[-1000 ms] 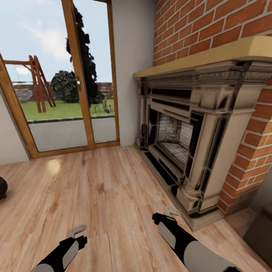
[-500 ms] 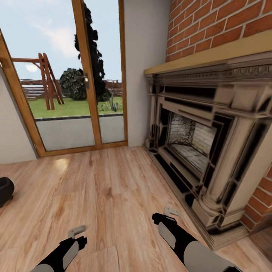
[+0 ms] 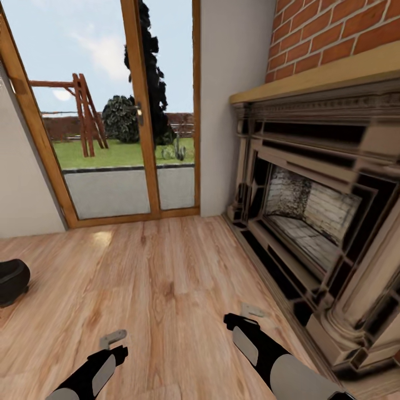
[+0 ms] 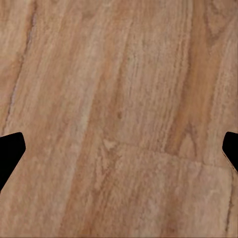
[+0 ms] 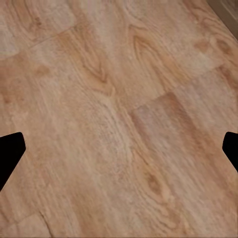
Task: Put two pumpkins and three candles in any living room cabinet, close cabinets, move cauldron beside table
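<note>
My head camera has swung left: the fireplace (image 3: pixel 316 222) now sits further toward the right edge, the glass door (image 3: pixel 122 111) nearer centre, and more of the black cauldron (image 3: pixel 11 280) shows at the middle left edge, standing on the wood floor (image 3: pixel 166 278). My left gripper (image 3: pixel 113 337) and right gripper (image 3: pixel 251 310), at the bottom of the frame, hang spread wide over bare floorboards, holding and touching nothing.

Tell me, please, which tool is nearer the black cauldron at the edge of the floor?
Left. The left tool hangs over the wood floor on the cauldron's side, though well short of it; the right tool sits farther off, by the fireplace.
</note>
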Robot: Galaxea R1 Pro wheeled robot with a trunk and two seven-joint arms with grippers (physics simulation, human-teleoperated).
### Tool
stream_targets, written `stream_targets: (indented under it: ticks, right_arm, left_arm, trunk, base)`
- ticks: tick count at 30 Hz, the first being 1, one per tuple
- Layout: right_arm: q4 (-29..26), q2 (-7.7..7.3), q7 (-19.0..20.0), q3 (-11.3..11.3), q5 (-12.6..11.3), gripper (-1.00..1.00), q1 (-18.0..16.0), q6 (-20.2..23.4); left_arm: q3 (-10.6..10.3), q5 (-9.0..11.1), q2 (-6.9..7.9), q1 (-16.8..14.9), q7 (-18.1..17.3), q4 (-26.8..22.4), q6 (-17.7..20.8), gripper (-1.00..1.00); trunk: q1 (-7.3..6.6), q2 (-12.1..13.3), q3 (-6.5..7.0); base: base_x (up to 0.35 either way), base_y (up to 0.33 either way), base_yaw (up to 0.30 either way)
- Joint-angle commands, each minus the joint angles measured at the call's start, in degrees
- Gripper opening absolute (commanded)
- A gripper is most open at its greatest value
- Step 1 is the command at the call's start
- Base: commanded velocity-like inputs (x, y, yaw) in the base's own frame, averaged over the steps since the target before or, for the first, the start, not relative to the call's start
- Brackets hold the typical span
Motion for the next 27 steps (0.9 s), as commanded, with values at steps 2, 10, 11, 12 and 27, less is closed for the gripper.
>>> stream_targets:
  ticks: [2, 10, 11, 12, 27]
  right_arm:
    - [-0.11, -0.05, -0.47, 0.48, -0.23, 1.00, -0.05, 0.35]
    - [-0.11, -0.05, -0.47, 0.48, -0.23, 1.00, -0.05, 0.36]
    - [-0.11, -0.05, -0.47, 0.48, -0.23, 1.00, -0.05, 0.36]
    - [-0.11, -0.05, -0.47, 0.48, -0.23, 1.00, -0.05, 0.36]
    - [-0.11, -0.05, -0.47, 0.48, -0.23, 1.00, -0.05, 0.33]
  left_arm:
    - [-0.19, 0.33, 0.02, 0.00, 0.29, -0.15, 0.27, 1.00]
    - [-0.19, 0.33, 0.02, 0.00, 0.28, -0.15, 0.25, 1.00]
    - [-0.19, 0.33, 0.02, 0.00, 0.29, -0.15, 0.25, 1.00]
    - [-0.19, 0.33, 0.02, 0.00, 0.27, -0.15, 0.25, 1.00]
    - [-0.26, 0.27, 0.02, 0.00, 0.26, -0.15, 0.25, 1.00]
  trunk:
    - [0.02, -0.02, -0.23]
    - [0.02, -0.02, -0.92]
    - [0.02, -0.02, -1.00]
    - [0.02, -0.02, -1.09]
    - [0.02, -0.02, -1.47]
  base:
    - [0.330, 0.000, 0.137]
    - [0.334, 0.039, 0.136]
    - [0.331, 0.129, 0.136]
    - [0.324, 0.152, 0.136]
    - [0.316, 0.157, 0.044]
